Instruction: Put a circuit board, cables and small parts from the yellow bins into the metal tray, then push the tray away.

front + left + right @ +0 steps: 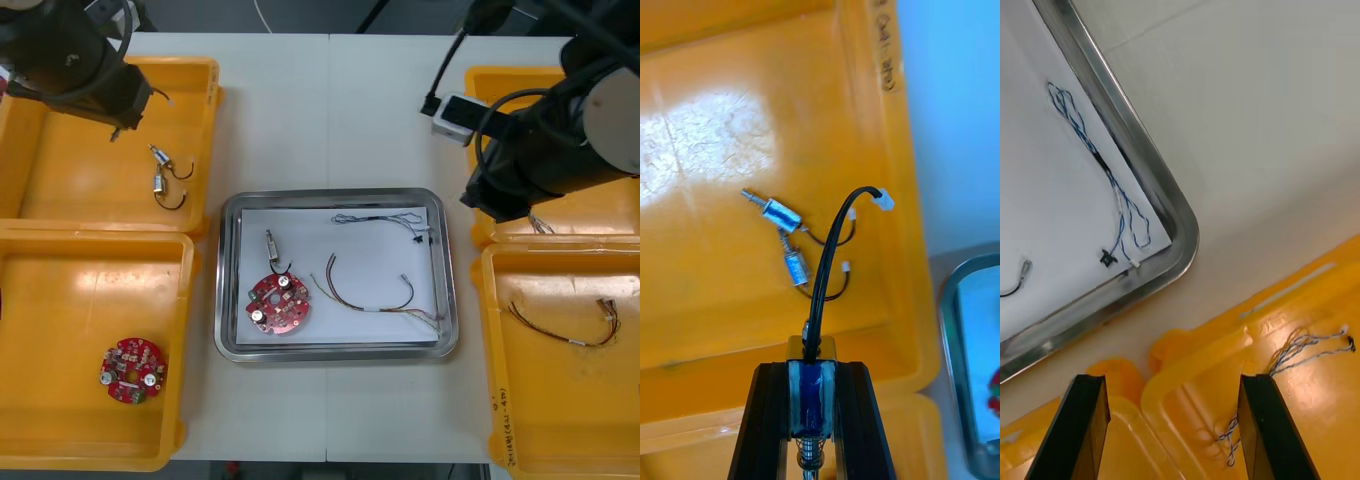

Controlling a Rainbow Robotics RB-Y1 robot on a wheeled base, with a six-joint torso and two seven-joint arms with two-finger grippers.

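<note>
left gripper: fingers clamped on a small metal part, gripped by its body. its black lead arches free beyond the fingertips and ends in a white plug. the gripper hangs over the far left bin. the metal tray sits to the right of that bin, at table centre.

right gripper: fingers standing apart, nothing between them. it is over the left edge of the far right bin, near the tray's far right corner.

risks (judgement):
- the free lead could snag the bin wall or the tray rim on the way across and twist the part out of the grip.
- a release too near the rim would drop the part on the table.
- a release over the tray board could knock it.

counts:
- yellow bins: 4
- tray: 1
- circuit boards: 2, one in the tray and a spare board in the near left bin
- small metal parts: 4, being the held one, a tray part and two loose parts in the far left bin
- blue and white cable: 1 in the tray. bin cables of the same kind lie in the far right bin, number unclear.
- red and yellow cable: 1 in the tray as far as i can tell, plus another cable in the near right bin
</note>
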